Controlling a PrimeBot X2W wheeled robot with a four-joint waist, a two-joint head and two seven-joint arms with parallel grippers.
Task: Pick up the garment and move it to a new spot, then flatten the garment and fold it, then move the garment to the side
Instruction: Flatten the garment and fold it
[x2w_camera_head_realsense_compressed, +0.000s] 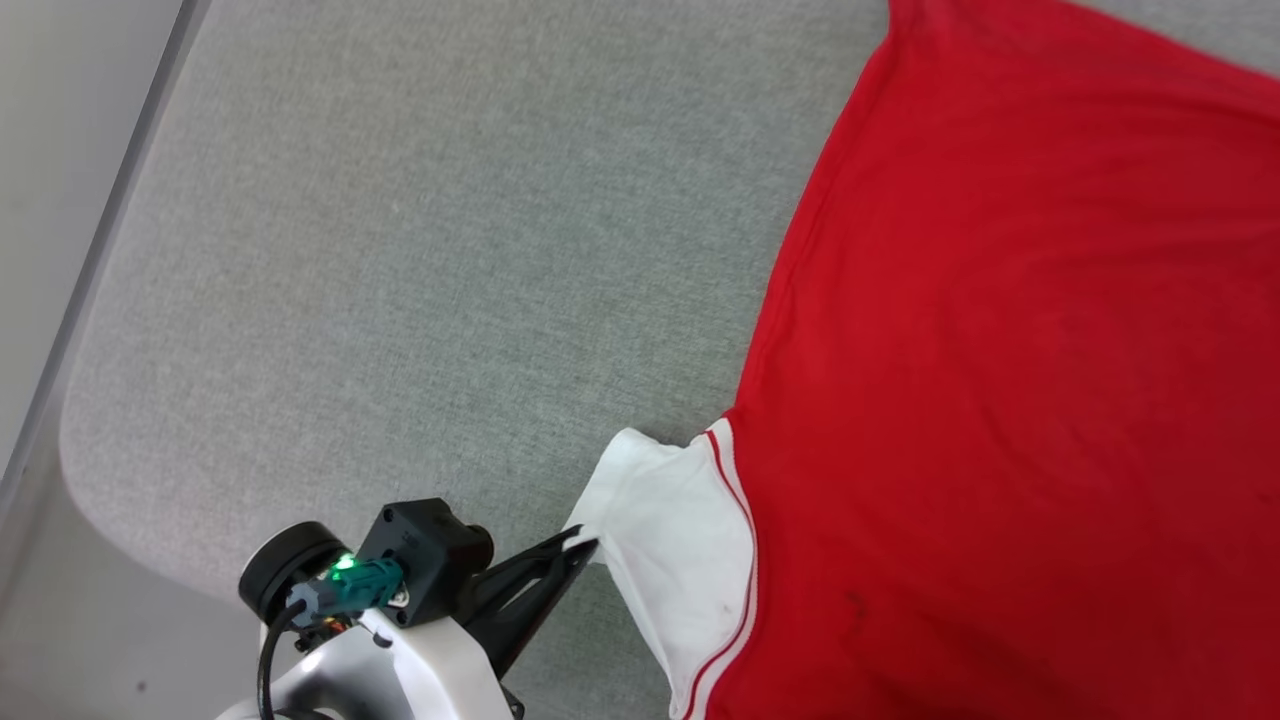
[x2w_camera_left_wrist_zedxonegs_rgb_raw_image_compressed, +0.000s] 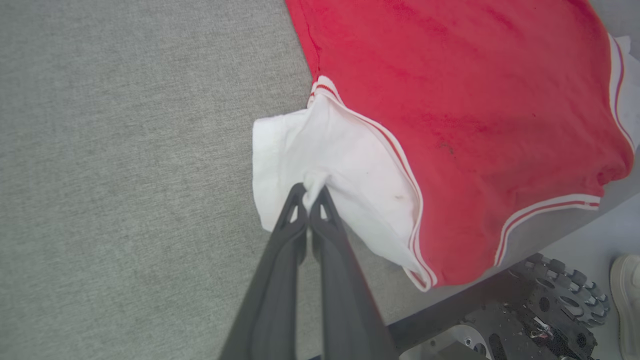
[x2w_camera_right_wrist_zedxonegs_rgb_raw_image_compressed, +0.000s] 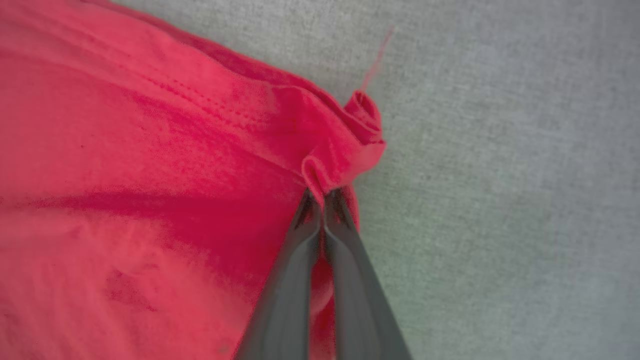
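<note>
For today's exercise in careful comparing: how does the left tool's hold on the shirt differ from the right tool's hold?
The left tool pinches the white sleeve; the right tool pinches a red corner. Cloth by the left tool lies mostly flat; by the right tool it is rolled and bunched. Both are shut on the same garment.

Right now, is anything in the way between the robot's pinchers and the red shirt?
No, nothing visible is in the way. The left gripper is shut on the white sleeve of the garment, and the right gripper is shut on its bunched red edge.
</note>
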